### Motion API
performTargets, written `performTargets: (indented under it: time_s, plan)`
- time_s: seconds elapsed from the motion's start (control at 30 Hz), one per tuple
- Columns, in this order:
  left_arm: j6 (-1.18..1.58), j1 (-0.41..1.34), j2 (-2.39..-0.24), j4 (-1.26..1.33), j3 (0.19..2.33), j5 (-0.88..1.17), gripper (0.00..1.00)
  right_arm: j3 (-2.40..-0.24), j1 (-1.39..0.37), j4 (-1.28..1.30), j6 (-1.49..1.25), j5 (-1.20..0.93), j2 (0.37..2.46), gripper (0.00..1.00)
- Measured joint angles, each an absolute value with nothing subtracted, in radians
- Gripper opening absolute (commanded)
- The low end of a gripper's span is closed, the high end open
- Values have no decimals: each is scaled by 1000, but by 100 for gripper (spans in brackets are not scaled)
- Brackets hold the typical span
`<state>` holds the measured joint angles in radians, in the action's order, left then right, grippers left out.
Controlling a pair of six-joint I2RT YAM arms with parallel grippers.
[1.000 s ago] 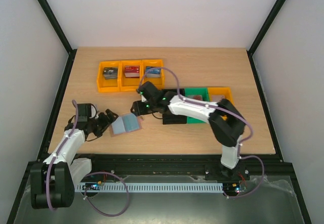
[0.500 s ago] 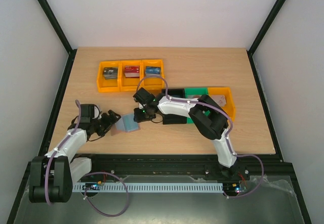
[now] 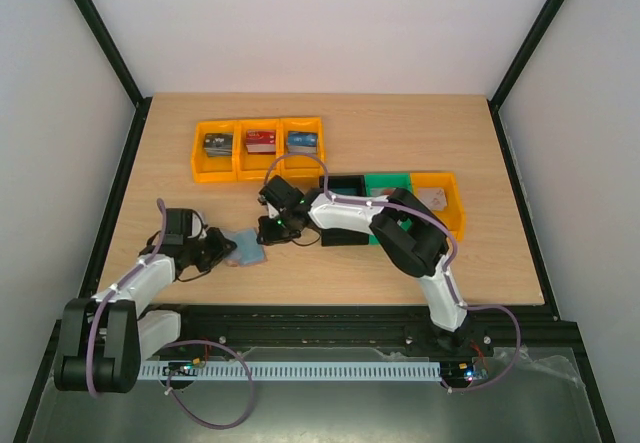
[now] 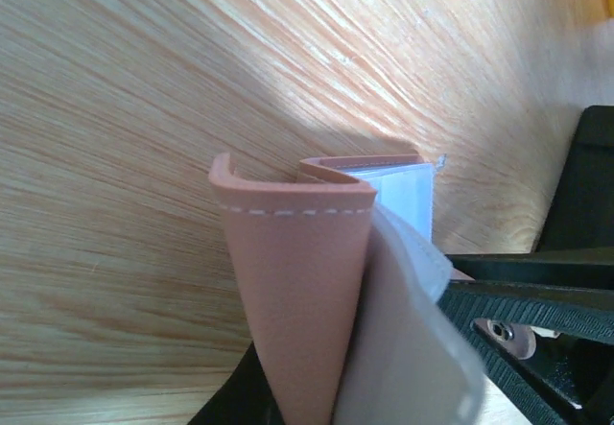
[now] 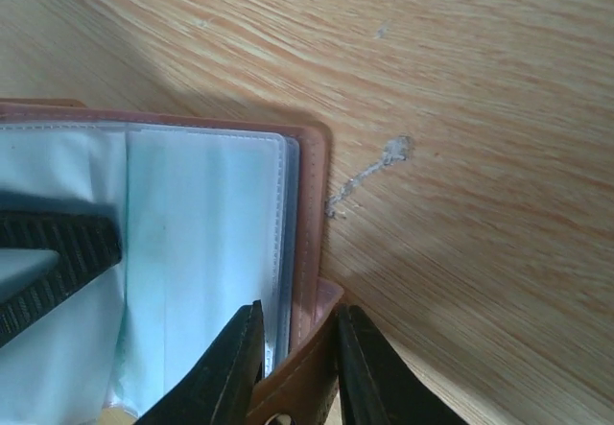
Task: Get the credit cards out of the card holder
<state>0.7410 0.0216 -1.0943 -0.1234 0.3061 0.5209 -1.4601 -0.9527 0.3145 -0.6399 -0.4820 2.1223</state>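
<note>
1. On the pale wooden worktop [image 3: 420, 133], the reddish-brown leather fold-over card holder [image 3: 245, 247] lies spread between the two arms. The left pincer [image 3: 218, 250] is clamped shut on one flap, and the right pincer [image 3: 270, 229] is still part open around the opposite leather edge. Pulling apart too hard could strain the fold or drag the holder off the wood.
2. The right pincer is closing on only the holder's rim. So thin a hold may slip and let that flap fall closed.
3. The credit cards cannot be told from the holder's pale blue lining and clear plastic sleeves [image 5: 206, 243]; any there are not yet out. With the left pincer holding on and the right one closing on the rim, neither is free to draw a card, and letting go risks the holder folding.
4. Just right of the holder, a row of black, green and yellow plastic bins [image 3: 388, 177] sits under the right arm and crowds its retreat.
5. Beyond the holder, well apart, a row of three yellow plastic bins [image 3: 216, 174] obstructs nothing.
</note>
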Motion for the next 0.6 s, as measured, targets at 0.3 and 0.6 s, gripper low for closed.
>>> performTargets:
  time_s: [0.3,0.6]
  plan:
    - [604,11,-1051,-204,491,645,2,-1308,-886,246,-542,-507,1891,37]
    - [63,10,-1081,-556,1219,787,2,-1195,-739,11,-426,-627,1480,58]
